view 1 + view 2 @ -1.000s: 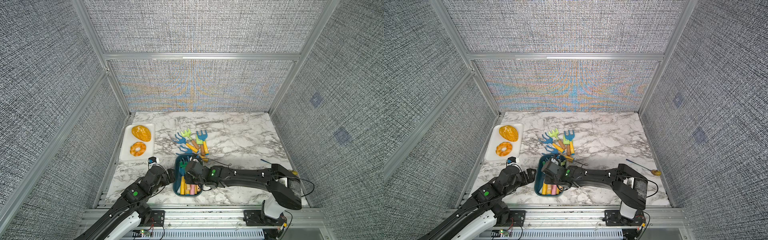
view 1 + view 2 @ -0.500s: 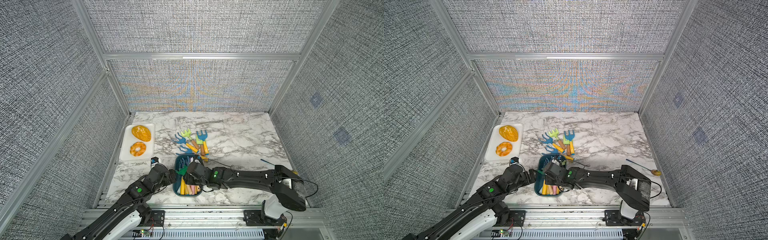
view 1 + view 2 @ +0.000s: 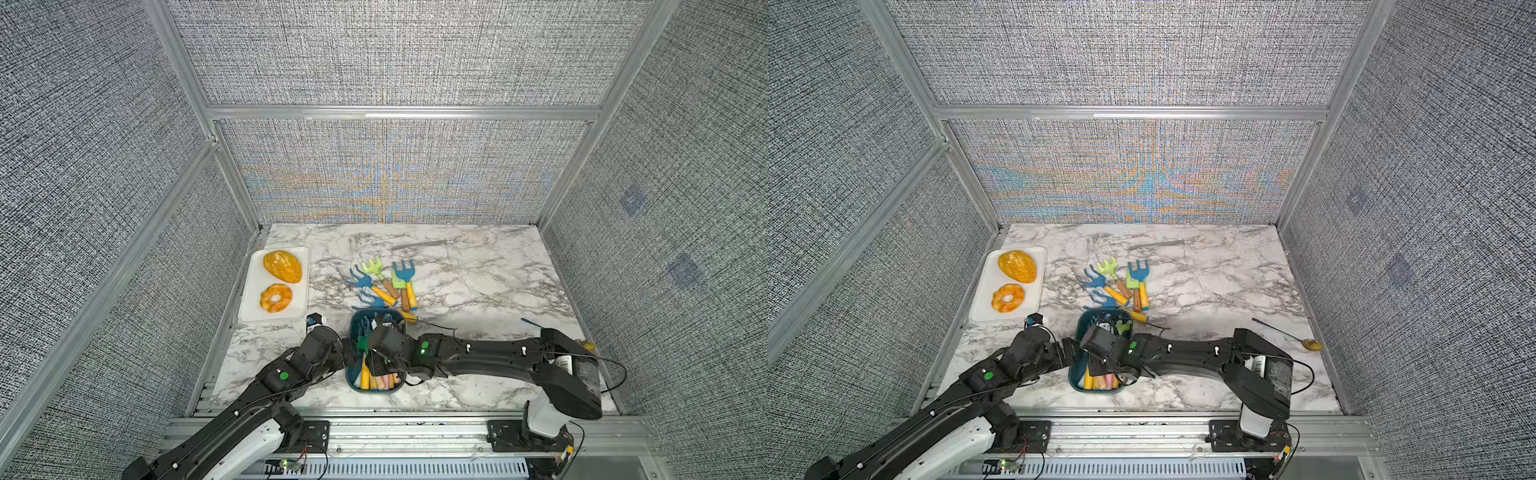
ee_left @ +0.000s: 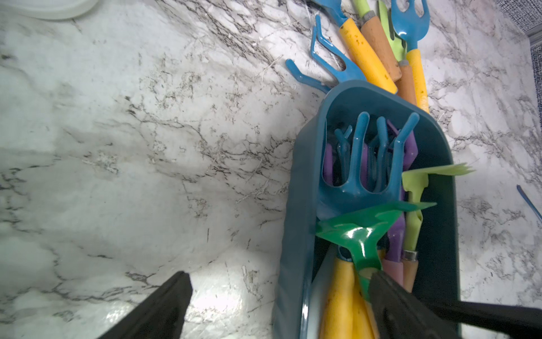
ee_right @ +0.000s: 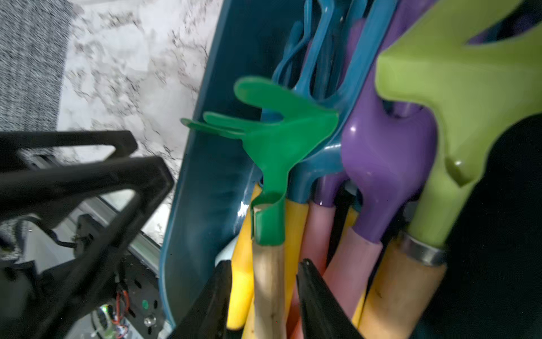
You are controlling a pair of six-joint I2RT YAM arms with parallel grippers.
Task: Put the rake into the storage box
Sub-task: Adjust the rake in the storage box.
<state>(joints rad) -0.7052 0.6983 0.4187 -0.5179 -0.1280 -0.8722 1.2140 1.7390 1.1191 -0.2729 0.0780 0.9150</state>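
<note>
Rake (image 5: 281, 138), green-headed, rests inside teal storage box (image 5: 214, 182).

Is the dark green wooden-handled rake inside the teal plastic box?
Inside: the green rake lies among other rakes within the teal box.

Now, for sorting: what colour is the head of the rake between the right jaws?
Green rake head; right wrist view best.

Grey woven wall panels (image 3: 395, 54) on three sides, aluminium frame (image 3: 399, 112) between, marble-veined surface (image 3: 478, 282) below, even light, back panel (image 3: 390, 174) shimmering, perhaps moiré
</note>
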